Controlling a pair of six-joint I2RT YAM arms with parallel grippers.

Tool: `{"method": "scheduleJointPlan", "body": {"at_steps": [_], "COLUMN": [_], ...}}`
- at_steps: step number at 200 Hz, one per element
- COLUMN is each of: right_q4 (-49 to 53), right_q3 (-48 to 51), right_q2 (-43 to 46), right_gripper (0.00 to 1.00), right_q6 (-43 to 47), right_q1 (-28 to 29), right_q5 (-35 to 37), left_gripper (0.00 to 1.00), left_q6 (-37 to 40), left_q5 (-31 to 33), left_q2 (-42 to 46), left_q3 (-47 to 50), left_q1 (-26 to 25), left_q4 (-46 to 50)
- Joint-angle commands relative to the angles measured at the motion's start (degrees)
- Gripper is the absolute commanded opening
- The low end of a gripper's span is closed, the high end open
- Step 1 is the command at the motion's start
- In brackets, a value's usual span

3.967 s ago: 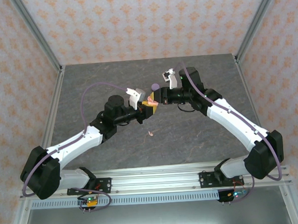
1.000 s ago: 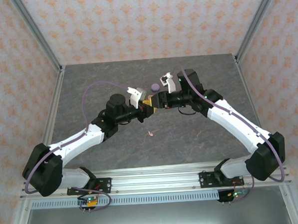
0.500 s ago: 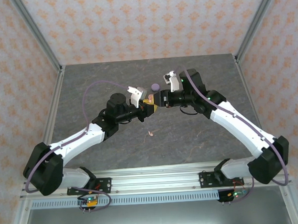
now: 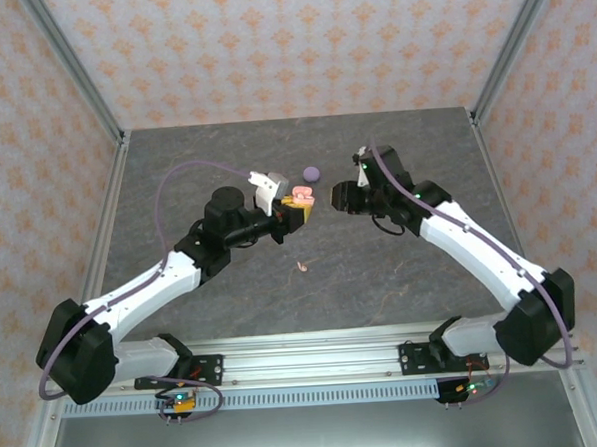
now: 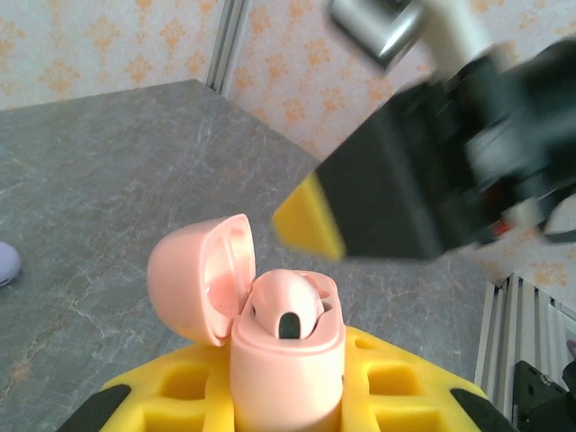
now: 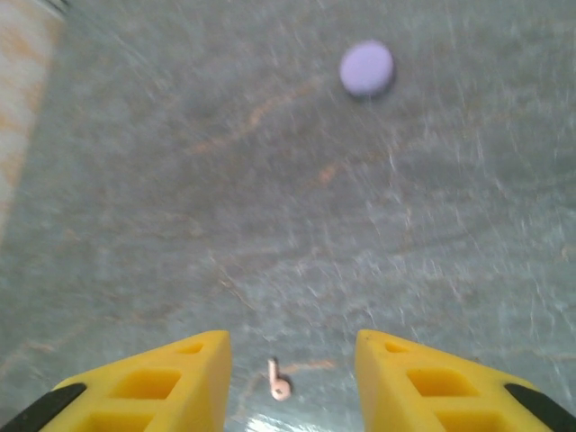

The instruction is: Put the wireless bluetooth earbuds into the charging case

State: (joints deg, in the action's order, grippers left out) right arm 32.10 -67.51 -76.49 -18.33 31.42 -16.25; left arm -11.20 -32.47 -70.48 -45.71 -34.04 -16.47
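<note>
My left gripper (image 4: 296,206) is shut on the open pale pink charging case (image 5: 288,360), holding it upright above the table. Its lid (image 5: 193,274) is tipped back to the left. One pale pink earbud (image 5: 286,308) sits in the case's top. My right gripper (image 4: 337,196) hangs just right of the case, open and holding nothing; its blurred fingertip (image 5: 310,220) shows in the left wrist view. A second pale pink earbud (image 6: 279,382) lies on the table between and below the open right fingers (image 6: 175,382), also visible from above as a small pink earbud (image 4: 302,266).
A closed lilac case (image 4: 311,173) rests on the grey stone tabletop (image 4: 225,157) behind both grippers; the same lilac case (image 6: 366,68) appears far off in the right wrist view. Metal frame posts and patterned walls bound the table.
My right gripper has drawn back to the right, away from the pink case it was touching, and now stands open. The left gripper has lifted the case slightly.
</note>
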Motion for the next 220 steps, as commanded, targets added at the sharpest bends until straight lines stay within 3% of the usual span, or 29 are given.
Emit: {"method": "scheduleJointPlan", "body": {"at_steps": [1, 95, 220], "right_q4": [4.11, -2.52, 2.17], "right_q3": [1.84, 1.20, -3.86], "right_q2": [-4.51, -22.79, -32.19], "right_gripper": [0.42, 0.42, 0.44], "right_q6": [2.20, 3.97, 5.19], "right_q1": [0.31, 6.95, 12.58], "right_q5": [-3.47, -15.79, -9.77], "left_gripper": [0.15, 0.16, 0.16], "left_q6": [2.64, 5.22, 5.07], "left_q5": [1.09, 1.97, 2.19], "left_q2": [3.44, 10.17, 12.30], "left_q3": [-0.61, 0.24, 1.38], "left_q1": [-0.39, -0.41, -0.50], "left_q4": [2.11, 7.44, 7.68]}}
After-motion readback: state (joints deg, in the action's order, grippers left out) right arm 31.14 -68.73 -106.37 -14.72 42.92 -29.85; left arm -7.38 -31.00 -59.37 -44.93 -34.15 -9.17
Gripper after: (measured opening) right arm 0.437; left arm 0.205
